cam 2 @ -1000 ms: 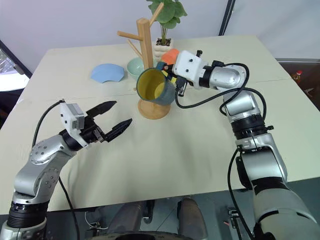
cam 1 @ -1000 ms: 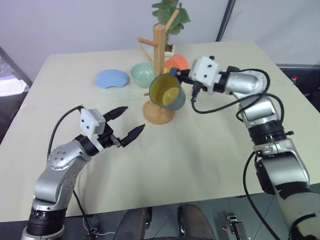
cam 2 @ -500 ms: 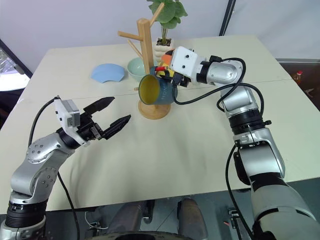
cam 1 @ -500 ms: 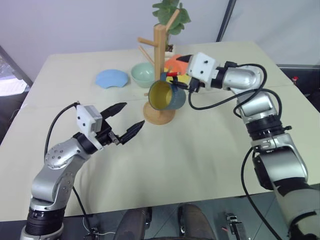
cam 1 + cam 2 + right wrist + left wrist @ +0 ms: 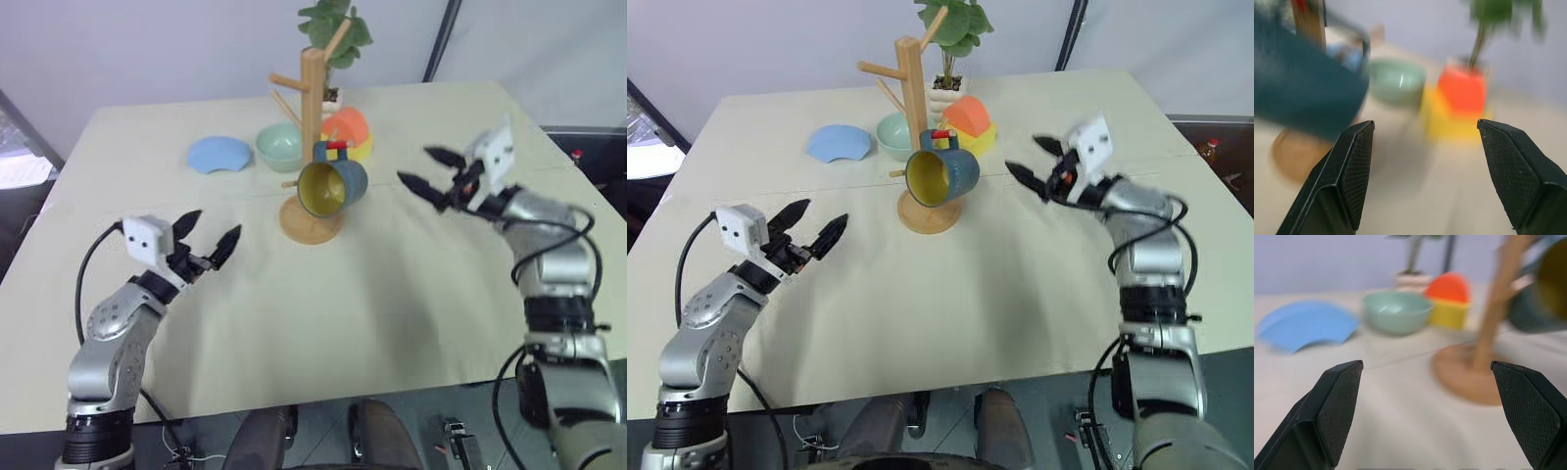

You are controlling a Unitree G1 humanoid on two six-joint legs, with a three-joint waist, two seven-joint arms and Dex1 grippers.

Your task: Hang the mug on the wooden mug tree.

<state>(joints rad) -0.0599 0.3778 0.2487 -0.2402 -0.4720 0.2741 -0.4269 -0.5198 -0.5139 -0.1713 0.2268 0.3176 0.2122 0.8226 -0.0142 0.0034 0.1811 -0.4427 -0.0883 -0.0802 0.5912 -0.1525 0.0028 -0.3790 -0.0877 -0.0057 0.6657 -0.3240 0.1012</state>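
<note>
The mug (image 5: 333, 186) is hanging by its handle from a peg of the wooden mug tree (image 5: 312, 108), tipped so its yellow inside is facing the camera, just above the tree's round base. No claw is touching it. In the right eye view a short peg is poking out from behind the mug's left side, and a small red mark is showing at the top of the handle.

Behind the tree a pale green bowl (image 5: 280, 145) is sitting next to a blue plate (image 5: 218, 154), with an orange cup (image 5: 347, 124) on a yellow piece and a potted plant (image 5: 951, 24) farther back. The left wrist view is showing the bowl's inside and the tree's base close up; the right wrist view is showing the mug's dark side filling one corner.

The right gripper (image 5: 431, 174) is hanging in the air to the right of the mug, well apart from it, with its fingers spread and holding nothing. The left gripper (image 5: 204, 238) is hovering over the table (image 5: 392, 294) near its left front, also spread wide and empty, pointing toward the tree.
</note>
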